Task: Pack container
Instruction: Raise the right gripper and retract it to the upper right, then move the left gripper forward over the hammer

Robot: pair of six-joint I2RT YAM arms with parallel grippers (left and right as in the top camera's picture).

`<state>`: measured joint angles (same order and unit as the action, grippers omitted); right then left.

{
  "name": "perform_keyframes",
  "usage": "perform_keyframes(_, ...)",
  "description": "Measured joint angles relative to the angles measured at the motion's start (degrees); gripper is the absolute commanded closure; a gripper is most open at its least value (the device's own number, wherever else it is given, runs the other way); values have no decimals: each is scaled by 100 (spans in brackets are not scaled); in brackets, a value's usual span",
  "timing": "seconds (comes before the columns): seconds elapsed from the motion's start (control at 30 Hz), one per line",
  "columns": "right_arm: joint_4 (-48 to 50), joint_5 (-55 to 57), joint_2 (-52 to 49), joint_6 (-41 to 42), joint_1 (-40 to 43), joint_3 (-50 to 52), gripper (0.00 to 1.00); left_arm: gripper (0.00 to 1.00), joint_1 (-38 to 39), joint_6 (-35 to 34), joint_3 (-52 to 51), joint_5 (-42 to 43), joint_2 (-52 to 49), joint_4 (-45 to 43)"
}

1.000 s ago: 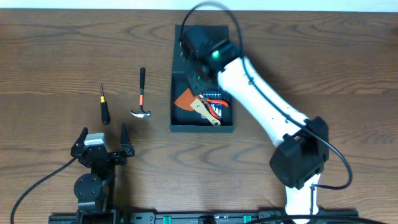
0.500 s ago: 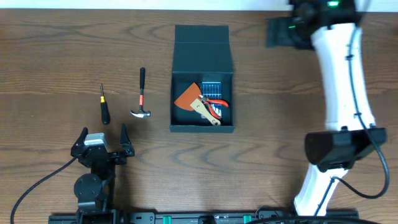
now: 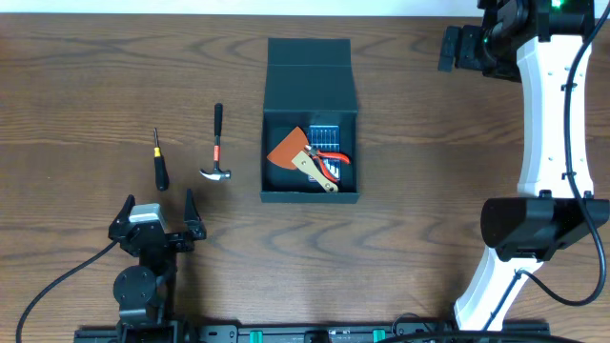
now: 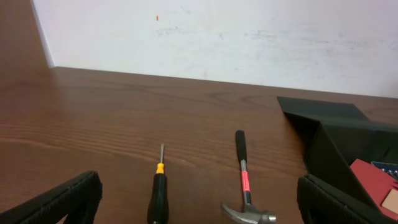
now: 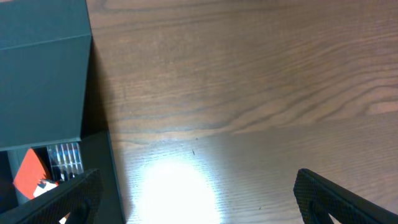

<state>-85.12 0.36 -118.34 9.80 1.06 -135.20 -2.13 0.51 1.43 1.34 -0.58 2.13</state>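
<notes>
The dark teal container (image 3: 311,197) stands mid-table with its flap lid (image 3: 310,76) folded open toward the back. Inside lie an orange scraper (image 3: 289,148), red-handled pliers (image 3: 334,164) and a small blue case of bits (image 3: 324,131). My right gripper (image 3: 457,48) is open and empty, high at the back right, well clear of the container. The right wrist view shows the container's lid (image 5: 43,74) at the left and the gripper (image 5: 196,199) over bare wood. My left gripper (image 3: 157,214) is open and empty near the front left.
A hammer (image 3: 217,148) and a black screwdriver (image 3: 160,162) lie on the table left of the container, just ahead of my left gripper. Both show in the left wrist view, the hammer (image 4: 244,180) and the screwdriver (image 4: 158,196). A white wall stands behind the table.
My right arm has swung away from above the container's lid to the far back right. The container's contents and the left arm have not moved.
</notes>
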Motion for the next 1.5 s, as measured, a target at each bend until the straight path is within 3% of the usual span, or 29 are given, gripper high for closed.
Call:
perform_keyframes(0.73,-74,-42,0,-2,0,-2,1,2,0,-125,11,39,0,24)
perform_keyframes(0.9,-76,-46,0,-2,0,-2,1,2,0,-363,404,105,-323,909)
perform_keyframes(1.03,-81,-55,0,-7,0,-2,1,2,0,-505,1196,107,-1419,1718)
perform_keyframes(1.3,-79,-59,0,-22,0,-9,1,2,0,-649,3950,181,-4887,3211)
perform_keyframes(1.5,-76,-59,0,-22,0,-9,1,1,0,-662,5615,1126,-6728,3388)
